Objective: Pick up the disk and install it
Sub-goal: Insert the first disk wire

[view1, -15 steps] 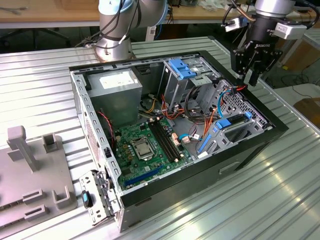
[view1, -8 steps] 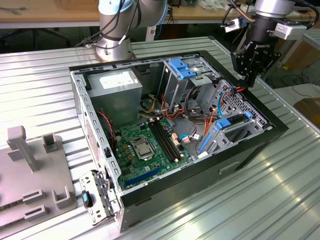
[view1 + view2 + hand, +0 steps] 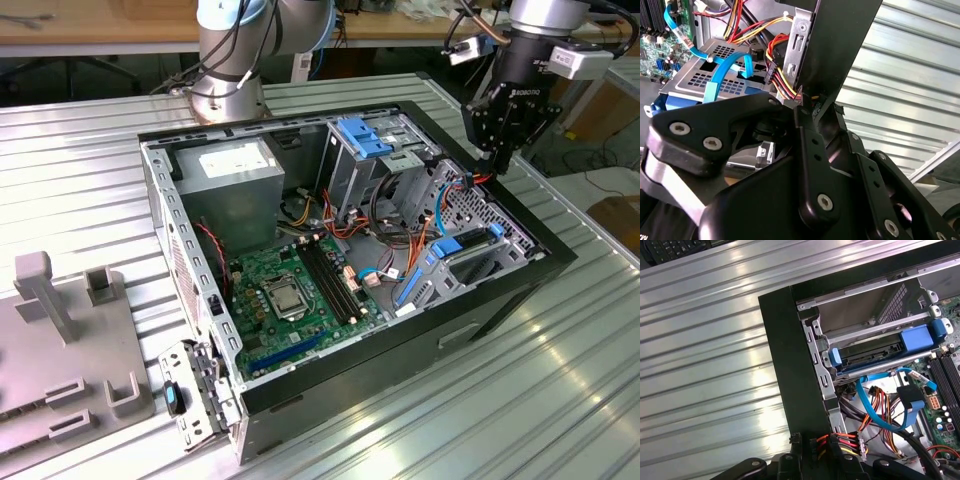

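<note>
One tool (image 3: pixel 498 160) hangs over the computer case (image 3: pixel 500 290) edge — beside cables (image 3: pixel 840 441).

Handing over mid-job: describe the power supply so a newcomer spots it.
Find the open black computer case on the ribbed table. In its corner nearest the arm's base sits the power supply: the only big grey box, white label on top.

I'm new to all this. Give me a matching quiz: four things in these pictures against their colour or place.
1 motherboard
2 power supply box
3 claw
4 table

A ribbed silver, under the case
B green, on the case floor
C black, above the case's edge at the exterior view's right
D grey, white label

Pairs: 1-B, 2-D, 3-C, 4-A
</note>
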Tool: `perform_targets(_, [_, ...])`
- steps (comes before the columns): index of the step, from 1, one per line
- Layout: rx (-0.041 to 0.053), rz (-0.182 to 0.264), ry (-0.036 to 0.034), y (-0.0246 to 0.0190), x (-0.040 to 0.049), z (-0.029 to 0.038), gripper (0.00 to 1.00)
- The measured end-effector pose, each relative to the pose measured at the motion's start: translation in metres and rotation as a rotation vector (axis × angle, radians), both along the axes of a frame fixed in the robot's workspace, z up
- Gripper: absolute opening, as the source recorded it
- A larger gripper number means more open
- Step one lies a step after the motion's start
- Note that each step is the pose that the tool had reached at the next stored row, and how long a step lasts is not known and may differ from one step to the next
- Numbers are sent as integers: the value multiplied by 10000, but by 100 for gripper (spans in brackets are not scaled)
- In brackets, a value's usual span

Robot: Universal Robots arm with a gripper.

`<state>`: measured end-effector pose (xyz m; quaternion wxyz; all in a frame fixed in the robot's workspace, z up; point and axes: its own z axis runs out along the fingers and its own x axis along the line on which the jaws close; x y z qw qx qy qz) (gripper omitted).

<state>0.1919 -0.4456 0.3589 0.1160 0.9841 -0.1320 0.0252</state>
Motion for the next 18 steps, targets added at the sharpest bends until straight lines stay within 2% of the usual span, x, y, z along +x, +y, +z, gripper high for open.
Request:
perform_targets(1, [0,0,0,0,0,0,31])
perform_targets(3, [-3,2,-1,0,0,1,18])
perform_targets(7, [19,14,-9,0,-15,-1,18])
perform_targets(11, [48,15,-77,-1,-153,0,18])
perform_targets(15, [45,-99,-89,-1,-161,0,18])
perform_targets(18, [31,-463,-89,-1,-165,0,18])
